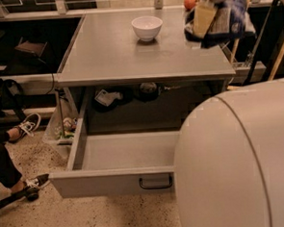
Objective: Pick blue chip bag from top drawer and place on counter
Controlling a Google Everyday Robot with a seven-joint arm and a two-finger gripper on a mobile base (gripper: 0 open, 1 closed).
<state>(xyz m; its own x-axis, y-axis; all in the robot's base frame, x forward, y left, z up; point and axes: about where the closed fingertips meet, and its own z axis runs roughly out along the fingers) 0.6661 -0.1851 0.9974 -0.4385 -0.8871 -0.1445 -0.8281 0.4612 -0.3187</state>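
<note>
Your gripper is hanging over the counter's right rear corner, pinching the blue chip bag clear of the matte grey surface. The white bowl is sitting toward the counter's back middle. The top drawer is standing pulled out below the counter's front edge, over speckled floor.

Above the counter's far right corner, the hand, its arm cut off by the top edge, grips a blurred blue chip bag. It half hides a red round object. The robot's pale body covers the top drawer's right end.
</note>
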